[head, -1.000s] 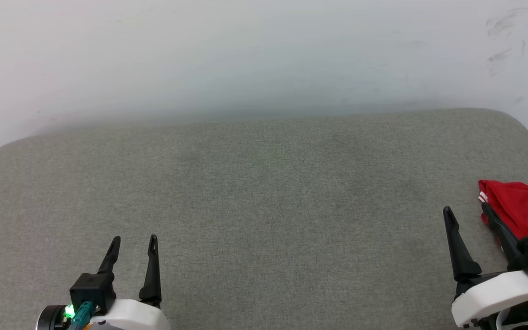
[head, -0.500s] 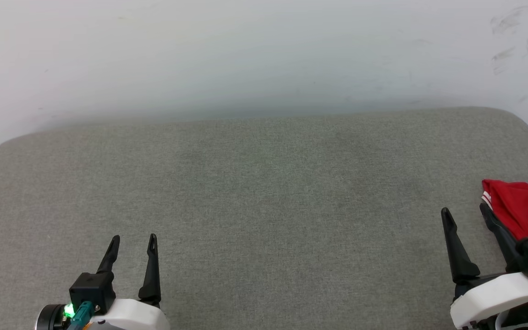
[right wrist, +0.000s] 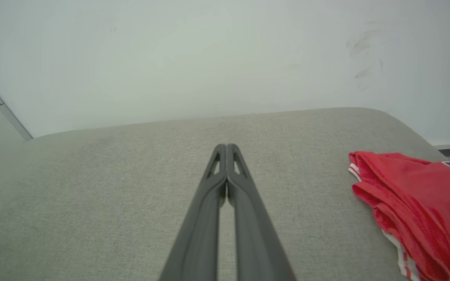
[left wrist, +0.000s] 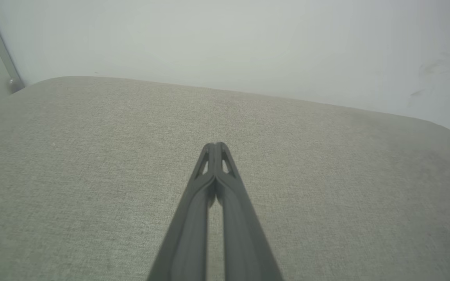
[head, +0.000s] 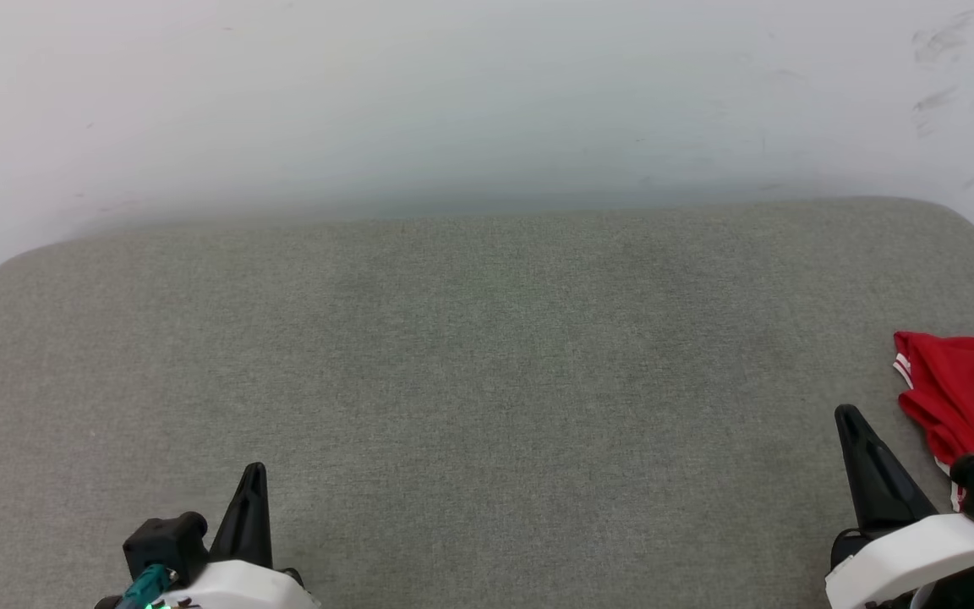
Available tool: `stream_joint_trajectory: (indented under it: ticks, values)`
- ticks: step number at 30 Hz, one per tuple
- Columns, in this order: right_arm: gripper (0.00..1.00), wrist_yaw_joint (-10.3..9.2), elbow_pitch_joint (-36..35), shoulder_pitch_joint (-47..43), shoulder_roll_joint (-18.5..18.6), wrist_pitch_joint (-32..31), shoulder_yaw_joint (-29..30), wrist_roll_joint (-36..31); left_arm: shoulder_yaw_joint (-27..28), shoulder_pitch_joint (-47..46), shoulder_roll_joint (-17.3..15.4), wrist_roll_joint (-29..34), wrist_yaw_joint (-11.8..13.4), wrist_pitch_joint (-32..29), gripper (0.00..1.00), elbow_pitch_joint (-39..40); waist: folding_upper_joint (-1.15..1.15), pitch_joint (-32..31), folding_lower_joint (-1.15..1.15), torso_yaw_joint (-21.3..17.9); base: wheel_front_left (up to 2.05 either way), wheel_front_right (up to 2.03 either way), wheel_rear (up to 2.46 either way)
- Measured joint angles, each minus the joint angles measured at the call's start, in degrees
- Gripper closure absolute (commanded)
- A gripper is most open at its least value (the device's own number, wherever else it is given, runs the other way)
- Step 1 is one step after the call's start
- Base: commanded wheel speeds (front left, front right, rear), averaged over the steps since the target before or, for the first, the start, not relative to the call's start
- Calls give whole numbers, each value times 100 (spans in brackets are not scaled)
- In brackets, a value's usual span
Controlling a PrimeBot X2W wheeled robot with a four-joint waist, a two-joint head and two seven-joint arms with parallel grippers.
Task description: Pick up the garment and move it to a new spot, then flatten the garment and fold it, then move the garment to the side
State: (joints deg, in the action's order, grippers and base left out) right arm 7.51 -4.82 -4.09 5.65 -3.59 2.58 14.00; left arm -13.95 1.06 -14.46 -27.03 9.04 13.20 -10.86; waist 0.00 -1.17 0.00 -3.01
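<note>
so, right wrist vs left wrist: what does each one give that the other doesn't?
Right wrist's own: the right tool, shut and holding nothing, and the red jersey, bunched on the cushion off to that view's right, apart from the tool, with white striped trim and a bit of dark print at the frame edge.
Left wrist's own: the left tool, shut, nothing held.
Shared: the grey fabric surface, the pale wall behind it, and the scuff marks on that wall.

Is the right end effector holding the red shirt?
No, the right end effector is shut on nothing, and the red shirt lies apart beside it.
</note>
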Motion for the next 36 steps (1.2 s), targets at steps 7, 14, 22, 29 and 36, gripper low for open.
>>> stream_joint_trajectory:
  ticks: [7,14,22,29,36]
  values:
    - [100,0,183,42,-25,-35,36,764,185,-24,91,-646,-157,-179,100,-44,0,8,0,18,0,0,0]
    - [100,0,355,125,-46,-53,67,1466,355,-85,202,-1238,-301,-350,100,-84,0,15,0,35,0,0,0]
    - [100,0,527,216,-65,-85,105,2201,542,-152,287,-1856,-458,-525,100,-119,0,24,0,55,0,0,0]
    - [100,0,677,296,-89,-102,138,2781,693,-208,389,-2358,-581,-667,100,-134,0,32,0,73,0,0,0]
    - [100,0,844,409,-114,-137,175,3478,873,-266,472,-2941,-724,-850,100,-157,0,42,0,95,0,0,0]
